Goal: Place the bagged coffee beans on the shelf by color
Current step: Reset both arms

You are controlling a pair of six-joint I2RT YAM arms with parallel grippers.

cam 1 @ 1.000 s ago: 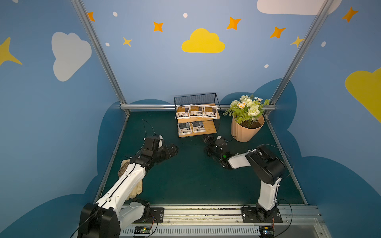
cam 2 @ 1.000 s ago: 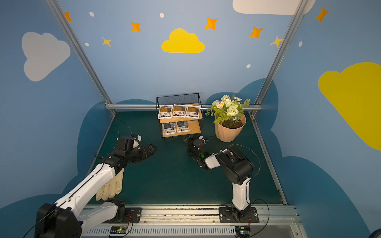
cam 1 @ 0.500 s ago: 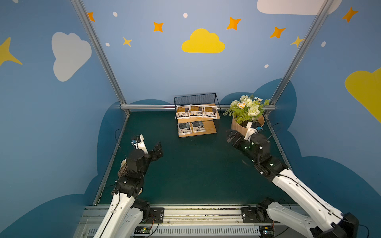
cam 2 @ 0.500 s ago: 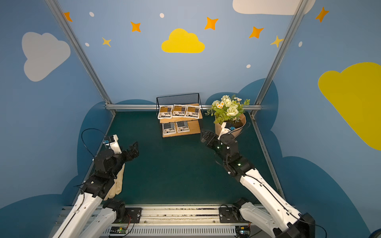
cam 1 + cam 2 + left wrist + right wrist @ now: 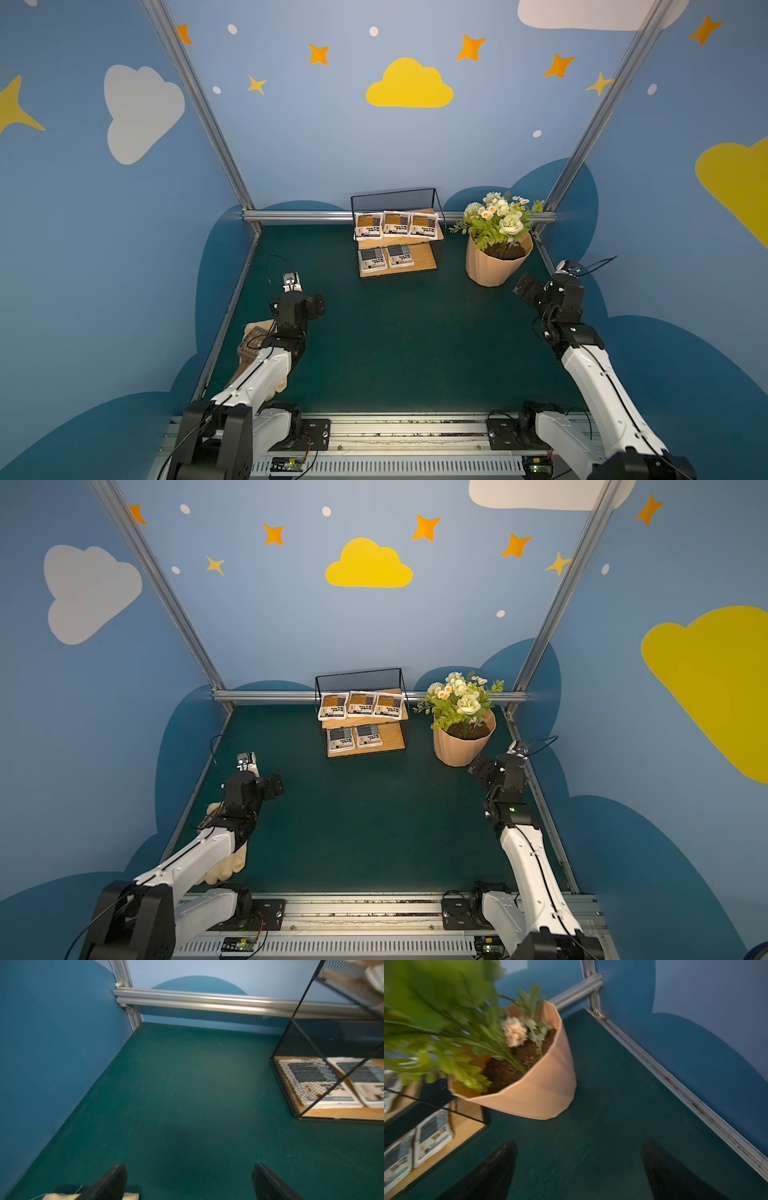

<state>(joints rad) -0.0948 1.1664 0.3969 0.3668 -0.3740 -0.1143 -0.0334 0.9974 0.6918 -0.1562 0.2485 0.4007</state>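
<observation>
- Left gripper (image 5: 189,1169): fingers spread wide, nothing between them; it hangs above the green mat (image 5: 395,340), well apart from the shelf (image 5: 422,262).
- Right gripper (image 5: 579,1145): fingers likewise spread and empty, just beside the tan flower pot (image 5: 494,266), not touching it as far as the wrist view shows.
- Upper board: three orange-brown pouches in a row, left pouch (image 5: 368,225), middle pouch (image 5: 396,224), right pouch (image 5: 423,225), edges touching or nearly so.
- Lower board: two grey-blue pouches side by side, left grey-blue pouch (image 5: 372,258) and right grey-blue pouch (image 5: 400,255); bare wood remains to their right.
- No pouch lies on the mat in either top view. Cream gloves (image 5: 224,868) lie under the left arm; not part of the task.
- Step, as judged: sorting looks finished, one colour per board. Nothing is left to pick.
- Next move, as judged: only parking both arms clear. The right arm needs a path that avoids the pot and its leaves.
- Orientation: all five pouches lie flat, printed face up. Coloured panel sits at the end toward the mesh back, text toward the robot.
- Long axis: pouches are close to square; it appears to run front to back on each board. Left orange-brown pouch is skewed slightly against its neighbours.
</observation>
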